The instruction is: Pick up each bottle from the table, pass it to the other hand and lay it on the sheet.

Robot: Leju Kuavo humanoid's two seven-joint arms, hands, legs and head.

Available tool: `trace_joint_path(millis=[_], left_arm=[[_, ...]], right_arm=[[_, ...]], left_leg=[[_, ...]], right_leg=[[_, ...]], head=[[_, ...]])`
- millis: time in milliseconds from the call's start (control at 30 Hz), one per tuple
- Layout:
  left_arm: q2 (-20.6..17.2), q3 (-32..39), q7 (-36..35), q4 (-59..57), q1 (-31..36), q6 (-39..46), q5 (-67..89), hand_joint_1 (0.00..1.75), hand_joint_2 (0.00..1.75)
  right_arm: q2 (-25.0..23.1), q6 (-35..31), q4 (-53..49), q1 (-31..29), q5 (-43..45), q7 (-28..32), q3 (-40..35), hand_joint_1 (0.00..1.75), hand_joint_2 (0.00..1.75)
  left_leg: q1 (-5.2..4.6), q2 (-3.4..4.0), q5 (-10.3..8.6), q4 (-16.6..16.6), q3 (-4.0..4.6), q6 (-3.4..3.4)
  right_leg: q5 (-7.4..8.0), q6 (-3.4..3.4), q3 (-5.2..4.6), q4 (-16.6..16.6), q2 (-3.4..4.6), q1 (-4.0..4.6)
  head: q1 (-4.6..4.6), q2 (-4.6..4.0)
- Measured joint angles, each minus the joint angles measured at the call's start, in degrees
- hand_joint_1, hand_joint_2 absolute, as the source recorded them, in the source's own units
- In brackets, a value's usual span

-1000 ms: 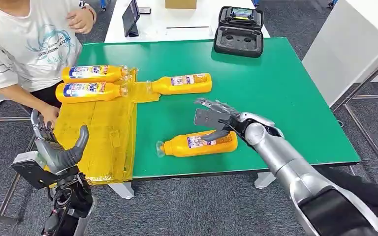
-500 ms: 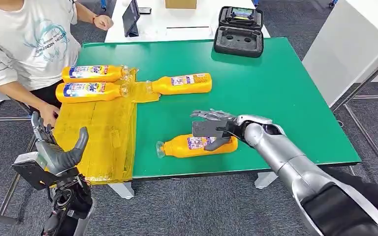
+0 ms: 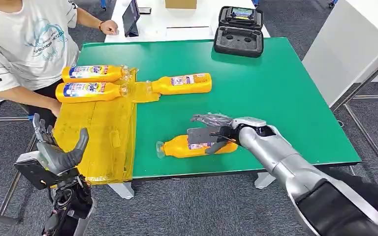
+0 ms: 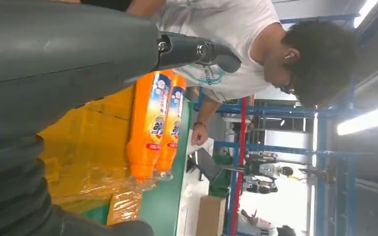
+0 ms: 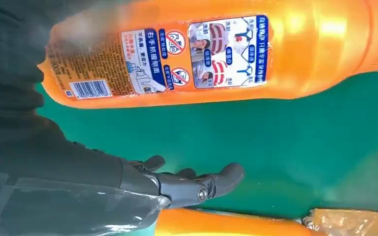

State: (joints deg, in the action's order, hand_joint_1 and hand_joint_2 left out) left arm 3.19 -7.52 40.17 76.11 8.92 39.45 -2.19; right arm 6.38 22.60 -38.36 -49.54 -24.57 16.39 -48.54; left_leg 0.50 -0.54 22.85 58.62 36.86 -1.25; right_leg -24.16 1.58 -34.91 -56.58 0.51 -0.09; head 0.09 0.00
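Right hand spread over the near bottle on the green table.

The right hand point(image 3: 210, 129) is being held just above the near bottle point(image 3: 197, 145), its fingers apart and nothing being gripped; whether the thumb is touching the bottle cannot be told. That bottle is lying on its side on the bare green table point(image 3: 285, 88), cap pointing toward the yellow sheet point(image 3: 101, 132). A second bottle point(image 3: 181, 84) is lying farther back, its neck at the sheet's edge. Two more bottles point(image 3: 91, 82) are lying side by side on the sheet's far end. The left hand point(image 3: 54, 147) is being held open and empty, by the table's near left corner. A person in a white shirt point(image 3: 22, 42) is standing by the sheet.
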Motion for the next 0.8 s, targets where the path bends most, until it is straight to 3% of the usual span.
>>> trace_joint_path(millis=[800], left_arm=[[0.46,0.02,0.00,-1.47,-0.62,0.52,-0.39,0.00,1.75]], right_arm=[[0.98,-2.01,2.36,2.80,-2.03,0.63,-2.49,0.00,1.75]], left_leg=[[0.00,0.02,0.00,0.00,-0.01,0.00]], right_leg=[[0.00,0.00,-0.01,0.00,0.01,0.00]], head=[[0.00,0.00]])
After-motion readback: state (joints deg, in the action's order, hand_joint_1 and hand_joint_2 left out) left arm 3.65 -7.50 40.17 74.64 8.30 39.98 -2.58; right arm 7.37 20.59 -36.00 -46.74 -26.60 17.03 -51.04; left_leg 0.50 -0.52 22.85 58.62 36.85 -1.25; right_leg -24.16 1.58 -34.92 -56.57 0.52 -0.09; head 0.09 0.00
